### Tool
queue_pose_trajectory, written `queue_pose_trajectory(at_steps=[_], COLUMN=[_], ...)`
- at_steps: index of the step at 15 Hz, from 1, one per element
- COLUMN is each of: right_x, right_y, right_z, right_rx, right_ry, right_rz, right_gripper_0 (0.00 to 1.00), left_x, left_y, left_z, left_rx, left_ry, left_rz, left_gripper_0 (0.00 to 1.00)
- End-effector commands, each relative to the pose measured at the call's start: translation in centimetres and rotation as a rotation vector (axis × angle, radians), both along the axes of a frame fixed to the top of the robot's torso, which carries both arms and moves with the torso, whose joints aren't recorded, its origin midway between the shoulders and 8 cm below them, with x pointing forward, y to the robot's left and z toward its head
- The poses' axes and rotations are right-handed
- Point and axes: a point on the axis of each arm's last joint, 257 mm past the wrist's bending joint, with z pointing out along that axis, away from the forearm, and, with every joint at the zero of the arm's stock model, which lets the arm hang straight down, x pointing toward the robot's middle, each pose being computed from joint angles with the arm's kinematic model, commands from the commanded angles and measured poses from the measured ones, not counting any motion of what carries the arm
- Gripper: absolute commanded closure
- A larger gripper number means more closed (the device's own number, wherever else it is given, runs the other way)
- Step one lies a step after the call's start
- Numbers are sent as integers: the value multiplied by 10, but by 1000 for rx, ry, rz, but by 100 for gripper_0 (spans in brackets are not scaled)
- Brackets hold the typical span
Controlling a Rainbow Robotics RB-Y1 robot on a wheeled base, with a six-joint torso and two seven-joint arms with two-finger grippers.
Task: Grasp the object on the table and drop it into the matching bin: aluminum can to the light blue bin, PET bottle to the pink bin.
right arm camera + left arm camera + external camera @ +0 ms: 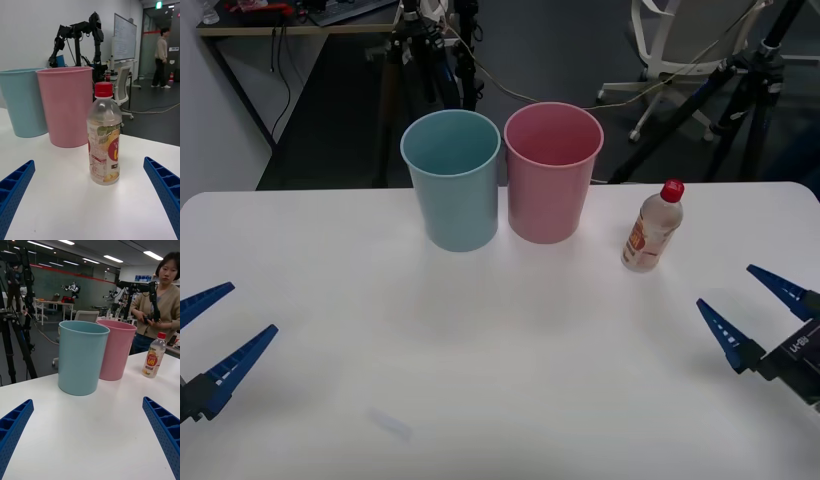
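- A small clear plastic bottle with a red screw cap and an orange-yellow label stands upright on the wide, plain white tabletop, just to the right of the tall round pink plastic bin and apart from it.
- The pink bin stands beside a same-shaped pale blue plastic bin near the table's far edge, the blue one on the robot's left; the two are close together, and whether they touch cannot be told.
- The right gripper hangs low over the table's right side, short of the bottle, its blue ribbed fingers spread wide; in the right wrist view the bottle sits squarely between them but farther off.
- The left gripper waits at the table's left edge, well apart from the bottle, its fingers likewise spread.
- Judged from this, the task has barely begun: nothing is gripped and the bottle is untouched.
- Left to do, by that reading: close the right gripper on the bottle, lift it above the pink bin's rim, and release it inside.
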Motion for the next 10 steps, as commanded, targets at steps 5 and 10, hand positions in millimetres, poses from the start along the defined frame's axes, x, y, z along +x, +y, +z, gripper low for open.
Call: queue_pose_trajectory(at_steps=[5, 10], right_x=[61, 92], right_y=[5, 10], right_z=[-18, -27], right_rx=[39, 24], right_ry=[37, 50], right_rz=[-14, -71], right_gripper_0=[0, 0], left_x=[0, 0], left_y=[0, 0], left_z=[0, 0], left_rx=[0, 0], left_ry=[0, 0], left_rz=[0, 0], left_gripper_0=[0, 0])
